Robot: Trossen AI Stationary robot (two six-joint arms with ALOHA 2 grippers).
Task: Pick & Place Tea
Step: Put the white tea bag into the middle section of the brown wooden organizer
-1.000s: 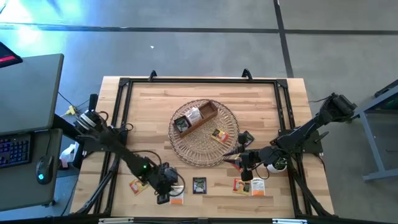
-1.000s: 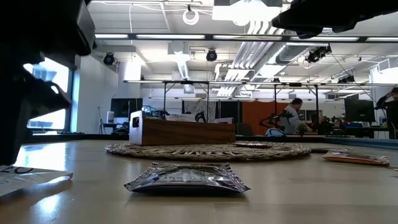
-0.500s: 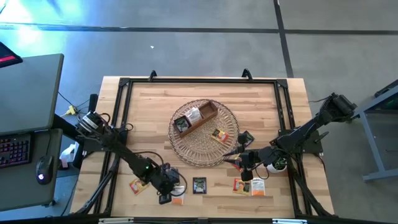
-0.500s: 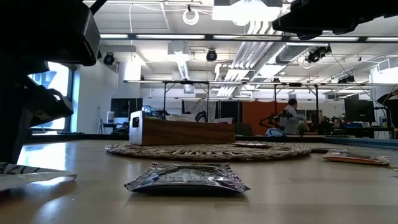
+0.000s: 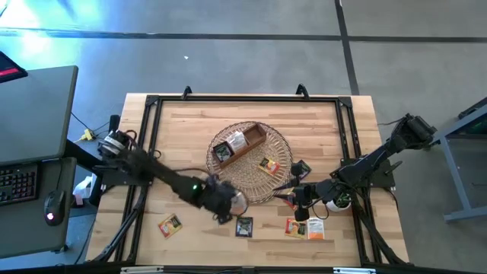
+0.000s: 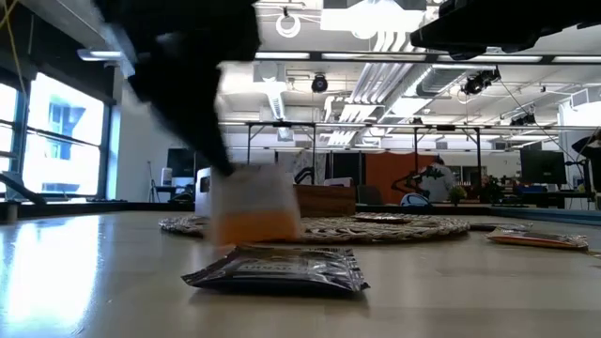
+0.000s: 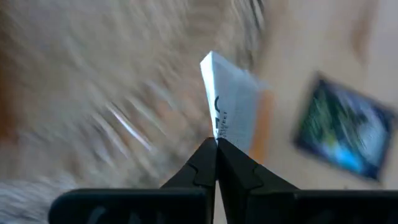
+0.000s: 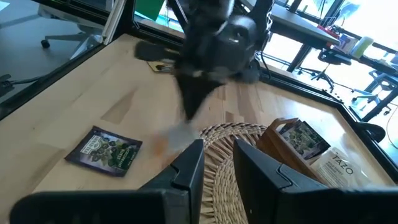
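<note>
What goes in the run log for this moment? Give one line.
left pincer: shut on white-orange tea sachet, near wicker basket edge | right pincer: open, idle by basket | black sachet: flat on table

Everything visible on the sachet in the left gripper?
The white-and-orange sachet is a thin flat paper packet, white upper part with dark print, orange band below. It is pinched at one edge by the left gripper, jaws shut, and hangs clear of the table near the wicker basket rim, above the black sachet.
</note>
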